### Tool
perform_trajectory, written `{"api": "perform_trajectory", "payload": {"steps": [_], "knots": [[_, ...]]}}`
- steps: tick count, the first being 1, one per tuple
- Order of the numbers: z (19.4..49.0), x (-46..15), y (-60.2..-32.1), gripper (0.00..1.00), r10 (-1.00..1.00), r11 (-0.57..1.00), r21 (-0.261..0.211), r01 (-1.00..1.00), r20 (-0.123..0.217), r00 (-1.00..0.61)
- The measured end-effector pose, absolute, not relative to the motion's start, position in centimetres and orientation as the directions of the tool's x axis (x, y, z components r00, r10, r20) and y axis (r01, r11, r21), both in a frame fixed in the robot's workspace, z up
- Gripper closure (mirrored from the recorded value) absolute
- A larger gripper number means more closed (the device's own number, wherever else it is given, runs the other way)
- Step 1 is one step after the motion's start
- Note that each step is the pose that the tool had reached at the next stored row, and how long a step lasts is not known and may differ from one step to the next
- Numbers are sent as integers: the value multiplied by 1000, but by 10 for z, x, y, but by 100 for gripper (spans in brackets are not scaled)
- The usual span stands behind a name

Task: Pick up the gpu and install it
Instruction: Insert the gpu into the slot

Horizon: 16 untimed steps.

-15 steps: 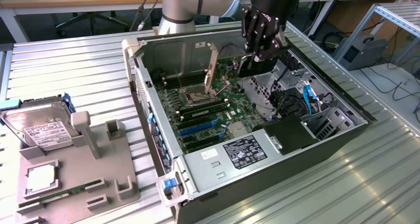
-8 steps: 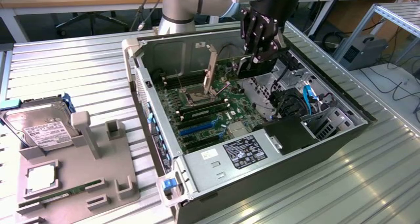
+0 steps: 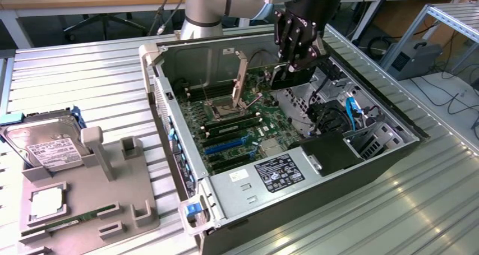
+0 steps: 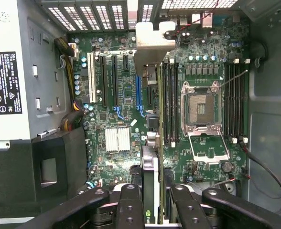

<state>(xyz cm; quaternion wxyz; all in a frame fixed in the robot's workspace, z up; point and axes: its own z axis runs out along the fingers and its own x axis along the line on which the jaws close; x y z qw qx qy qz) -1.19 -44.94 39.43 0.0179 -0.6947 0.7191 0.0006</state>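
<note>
Exterior view showed a slatted table carrying the open case, with a grey tray at the case's eight o'clock and a hard drive propped on it. Inside the case lay the motherboard. Over its one o'clock corner hung the gripper, fingers drawn narrow and clamped on the gpu. The card was held above the board and not seated in any slot, its pale bracket at the end away from the fingers. As I judged it, the card could tilt in so thin a grip, the bracket could catch the case wall, or the edge could land beside the blue slot and strike the raised socket frame close by. A black label on the power supply at six o'clock and the drive's white label carried print too small to read. In the wrist view a green sticker on the card sat between the fingers, its mark half hidden.
</note>
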Motion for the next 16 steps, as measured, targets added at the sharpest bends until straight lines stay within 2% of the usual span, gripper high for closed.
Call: {"api": "perform_trajectory", "payload": {"steps": [16], "knots": [[393, -12, -449, 73, -999, 35, -24, -999, -27, -34]]}}
